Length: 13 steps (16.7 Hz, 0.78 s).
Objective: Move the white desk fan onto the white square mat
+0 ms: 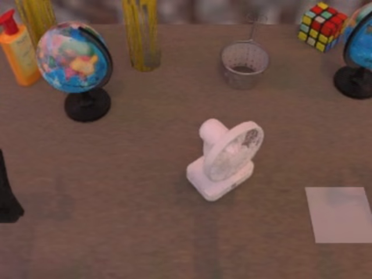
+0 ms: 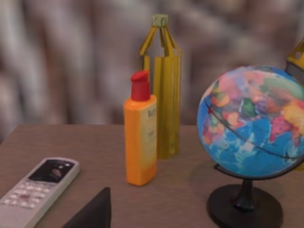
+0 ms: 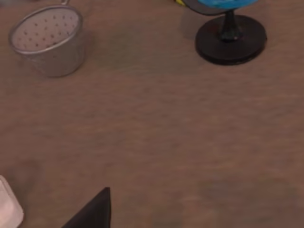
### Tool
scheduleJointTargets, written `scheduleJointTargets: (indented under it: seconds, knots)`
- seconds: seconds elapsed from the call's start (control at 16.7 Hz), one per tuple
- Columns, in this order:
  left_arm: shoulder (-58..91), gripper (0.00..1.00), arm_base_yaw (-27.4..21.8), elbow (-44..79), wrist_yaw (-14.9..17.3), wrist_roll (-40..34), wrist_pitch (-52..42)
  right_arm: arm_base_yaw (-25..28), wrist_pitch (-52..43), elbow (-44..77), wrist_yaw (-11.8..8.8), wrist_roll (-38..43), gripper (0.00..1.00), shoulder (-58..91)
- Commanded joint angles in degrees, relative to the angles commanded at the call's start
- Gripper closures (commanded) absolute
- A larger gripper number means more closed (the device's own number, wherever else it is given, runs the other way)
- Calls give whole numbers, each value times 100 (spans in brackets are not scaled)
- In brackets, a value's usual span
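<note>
Two globes, strainer, puzzle cube, orange bottle, yellow bottles, remote.

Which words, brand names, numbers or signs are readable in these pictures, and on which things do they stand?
None can be read.
Orange bottle: faint marks on its side, too blurred to read.
Remote control: dark screen and buttons, no readable text.
Globe: map colours only, no readable names.
Fan and mat: plain.

Left tool at the table's left edge; right arm out of the top view
</note>
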Motion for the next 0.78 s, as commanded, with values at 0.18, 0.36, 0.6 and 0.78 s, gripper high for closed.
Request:
scheduleJointTargets:
  seconds: [0.18,0.36,0.6,0.78]
  knots:
    - [0,0,0,0,0,0,0,385,-1036,1264,88,838,0,1359]
    - [0,0,0,0,0,0,0,815,-2100,2714,133,1847,0,2821]
    - [0,0,0,0,0,0,0,1415,-3467,4810,119,3377,0,4827]
    - [0,0,0,0,0,0,0,1854,-4408,6344,63,4570,0,6262]
